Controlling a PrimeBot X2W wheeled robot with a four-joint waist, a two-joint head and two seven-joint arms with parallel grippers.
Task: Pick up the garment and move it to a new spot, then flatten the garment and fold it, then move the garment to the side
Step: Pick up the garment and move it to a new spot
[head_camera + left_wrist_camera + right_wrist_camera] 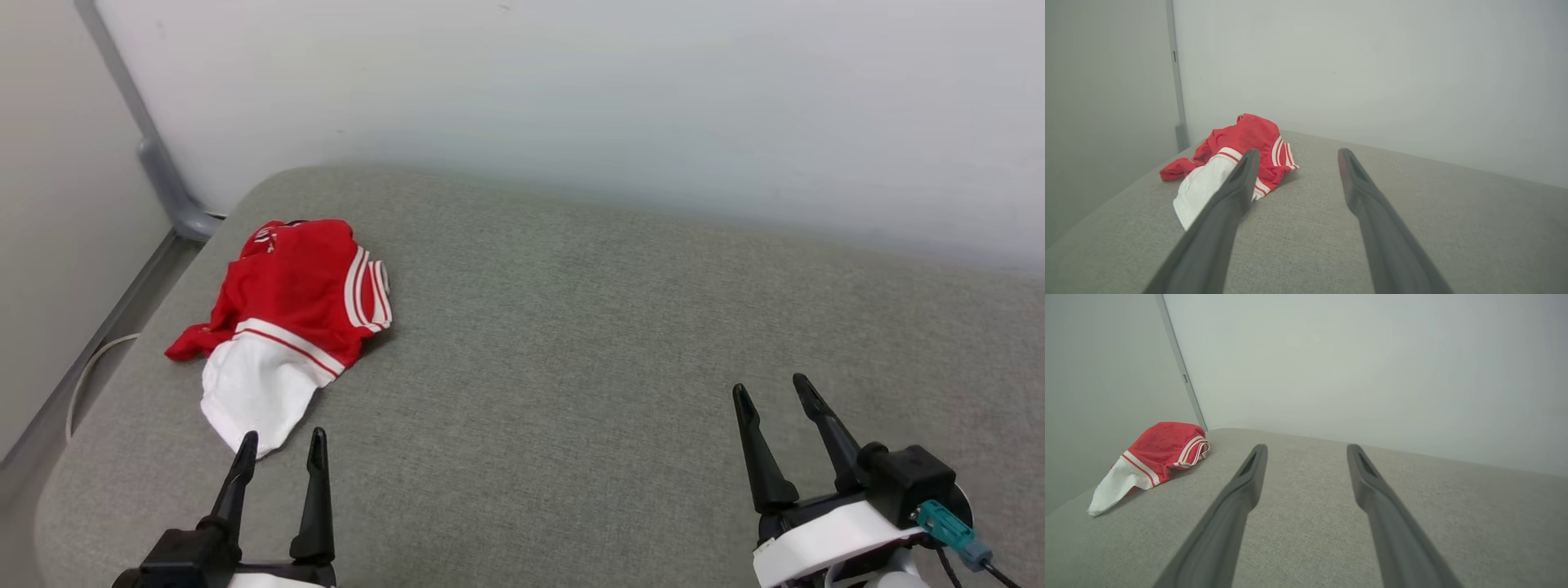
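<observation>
While both wide open and empty, left claw just short of the garment; right claw well apart

Soft, even, shadowless light throughout; both wrist views are slightly hazy, bending at their edges.

The shirt lies bunched, its front folded out of sight. In the left wrist view one finger of the left end effector covers part of its white sleeve.
</observation>
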